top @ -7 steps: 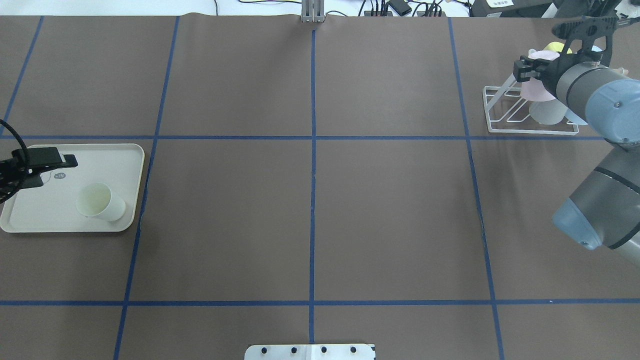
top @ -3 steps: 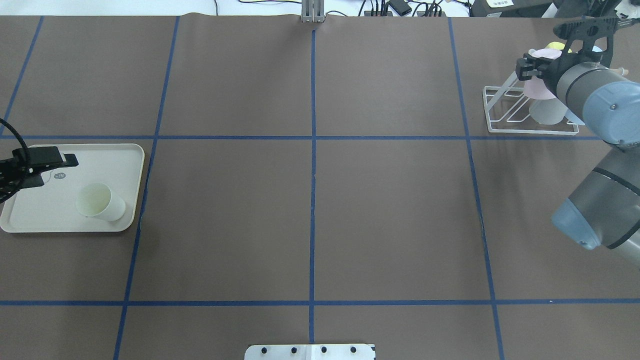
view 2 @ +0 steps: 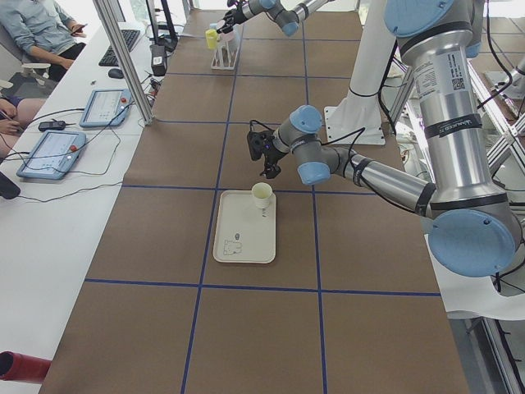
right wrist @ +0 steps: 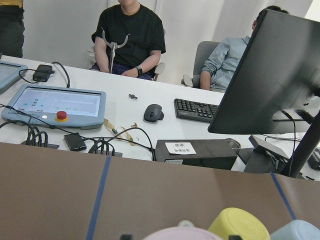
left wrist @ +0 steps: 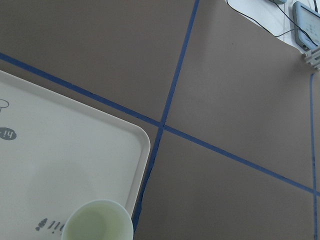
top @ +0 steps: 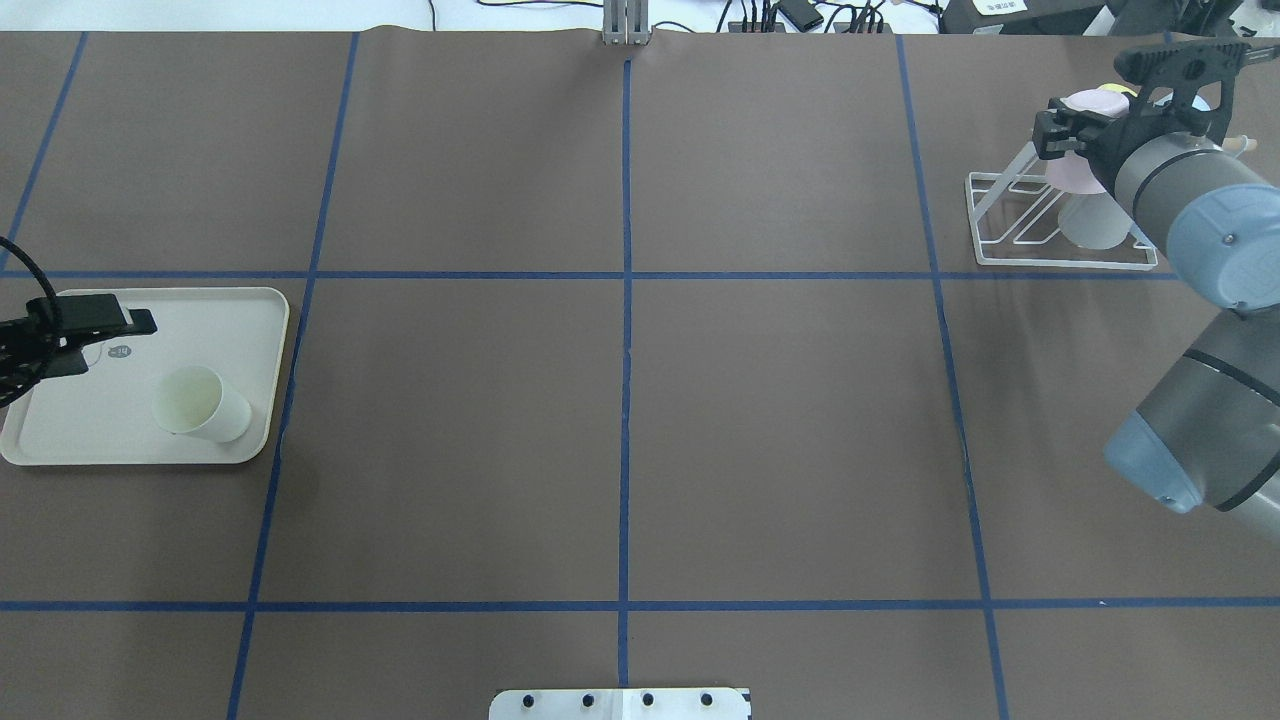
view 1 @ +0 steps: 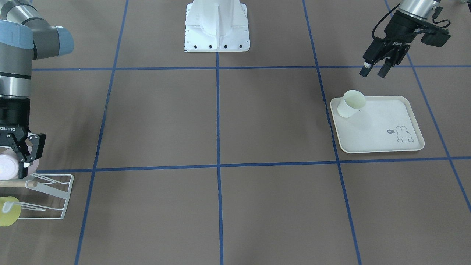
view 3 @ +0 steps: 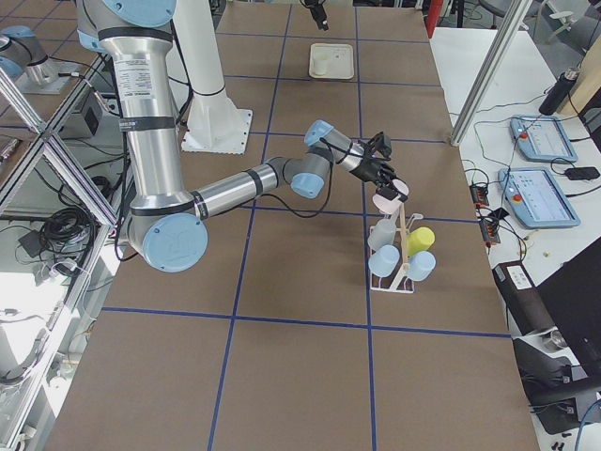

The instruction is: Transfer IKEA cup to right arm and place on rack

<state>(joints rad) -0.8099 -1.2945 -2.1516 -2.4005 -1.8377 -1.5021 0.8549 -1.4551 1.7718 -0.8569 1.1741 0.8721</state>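
Risk at the rack: the pink cup [view 1: 8,165] could catch the end of the wooden rod [view 1: 14,183] or miss its prong. That is likely if it comes off skewed, since the right wrist view shows only cup rims and no prong.
Risk of knocking: the yellow cup [view 1: 8,216] and two pale ones hang close by. A sideways nudge could push them off or shift the light wire rack [top: 1060,263] (it looks easy to tip).
Risk of dropping: if the cup is let go in mid-air, it would fall to the table.
Right pincer [view 1: 28,165]: clenched on the pink cup, fingers on either side of its wall. It is held just above the rack, near the table's right end on the operators' side.
Left pincer [view 1: 374,71]: open, with a clear gap between the fingers, and it touches nothing. It hangs above the table, just off the tray [view 1: 382,140] on the robot's side.
Other cup: a cream cup [view 1: 351,104] stands upright in the tray corner, near the table's left end.
Stage: the pink cup is gripped and seems to be coming off the rack (a judgement).
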